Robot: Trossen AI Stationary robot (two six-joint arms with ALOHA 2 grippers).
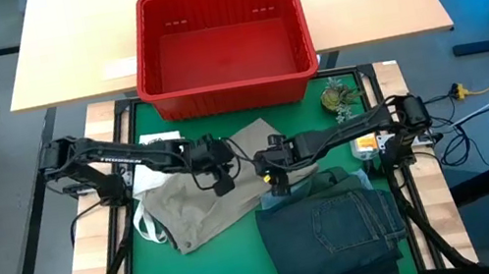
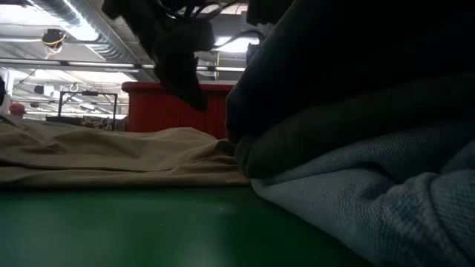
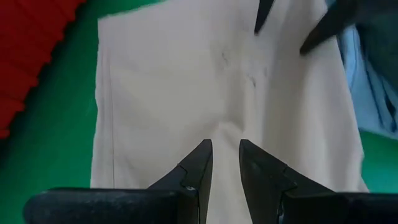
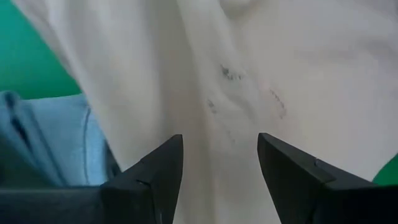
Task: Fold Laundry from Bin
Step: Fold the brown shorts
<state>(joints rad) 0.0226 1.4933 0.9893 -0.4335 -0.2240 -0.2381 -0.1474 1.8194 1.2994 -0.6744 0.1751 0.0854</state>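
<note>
High view: I count bin emptied, jeans stacked folded; khaki garment unfolded beneath both grippers, left slightly parted, right wide, neither gripping.

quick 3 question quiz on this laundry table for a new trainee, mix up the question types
1. True or false: the red bin has garments in it.
2. Which garment are both grippers hovering over? A) the folded jeans B) the khaki garment C) the white tote bag
3. Fill in: the folded dark jeans lie on the green mat, on the ____ arm's side of the table.

Key
1. False: its floor shows bare.
2. B: the left gripper and right gripper both hang over the khaki garment, jaws apart.
3. right
</note>
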